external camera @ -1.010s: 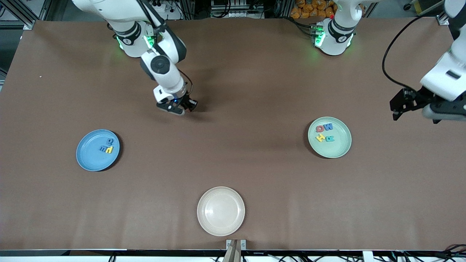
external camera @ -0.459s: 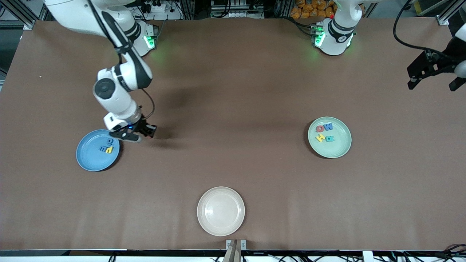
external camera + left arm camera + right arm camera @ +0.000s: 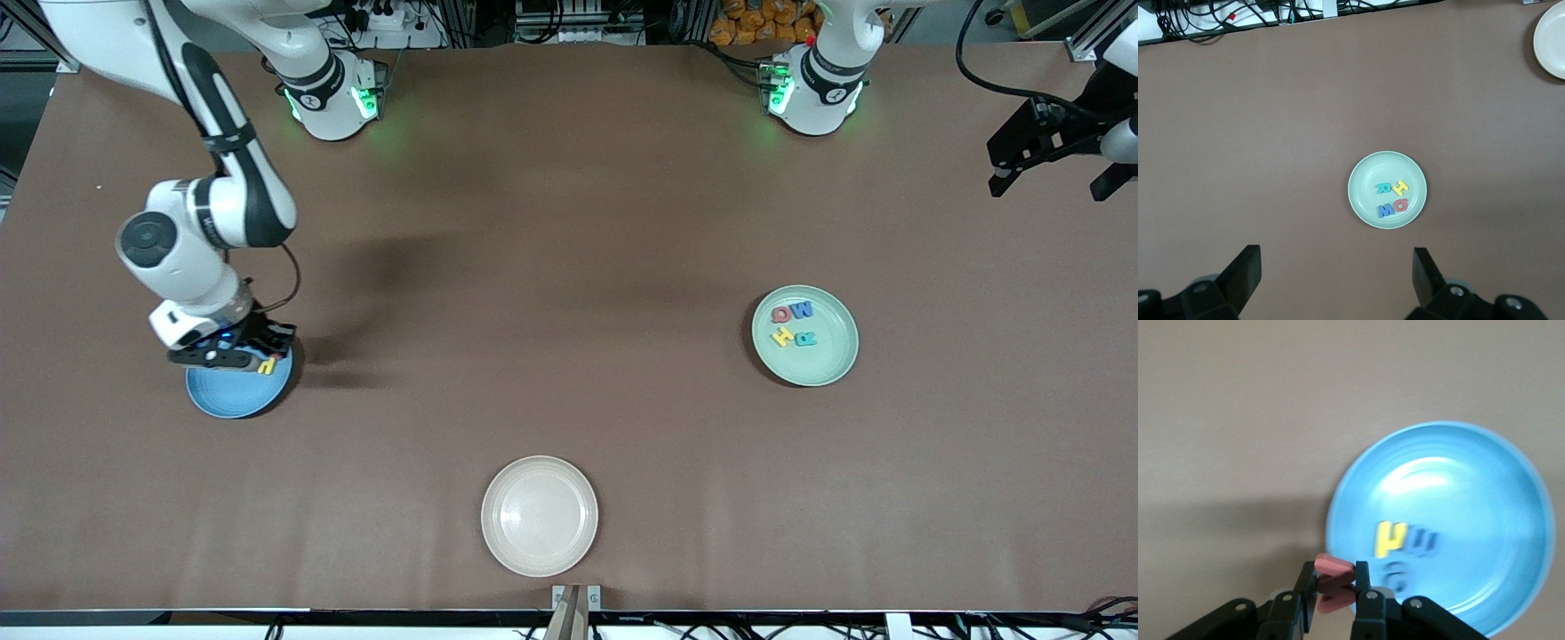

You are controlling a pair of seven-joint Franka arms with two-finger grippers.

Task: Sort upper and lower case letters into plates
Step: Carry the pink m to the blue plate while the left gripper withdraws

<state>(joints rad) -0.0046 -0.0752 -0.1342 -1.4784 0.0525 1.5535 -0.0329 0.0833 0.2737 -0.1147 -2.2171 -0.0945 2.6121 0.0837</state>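
The right gripper (image 3: 1331, 587) pinches a flat pink foam letter (image 3: 1333, 575) over the round sky-blue glossy plate (image 3: 233, 397), which holds a yellow letter (image 3: 1389, 539) and two bluish ones too blurred to read. The left gripper (image 3: 1337, 273) waits spread wide, high over the table. The pale mint-green round plate (image 3: 831, 360), toward the left arm's end, carries letters including a blue M (image 3: 802, 309) and a yellow H (image 3: 781, 336).

Even overhead light, soft arm shadows on brown table (image 3: 569, 267). Glare and motion blur on sky blue plate (image 3: 1438, 520) under right gripper (image 3: 1333, 587).

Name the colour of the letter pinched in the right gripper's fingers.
Pink-red small foam letter, clearest in the right wrist view.
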